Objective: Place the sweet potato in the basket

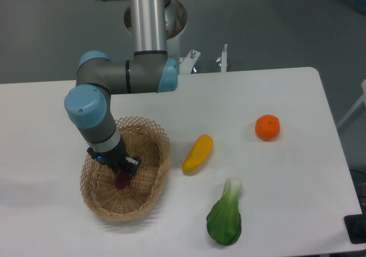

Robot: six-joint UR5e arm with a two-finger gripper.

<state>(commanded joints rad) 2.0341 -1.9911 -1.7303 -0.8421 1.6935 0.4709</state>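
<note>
The tan wicker basket sits at the front left of the white table. My gripper reaches down into the middle of it. A small magenta sweet potato shows just below the fingers, inside the basket near its floor. The gripper looks shut on the sweet potato, though the wrist hides most of the fingers. Whether the sweet potato touches the basket floor I cannot tell.
A yellow oblong vegetable lies just right of the basket. A green bok choy is at the front middle, and a round orange fruit further right. The arm's base stands behind the table's far edge.
</note>
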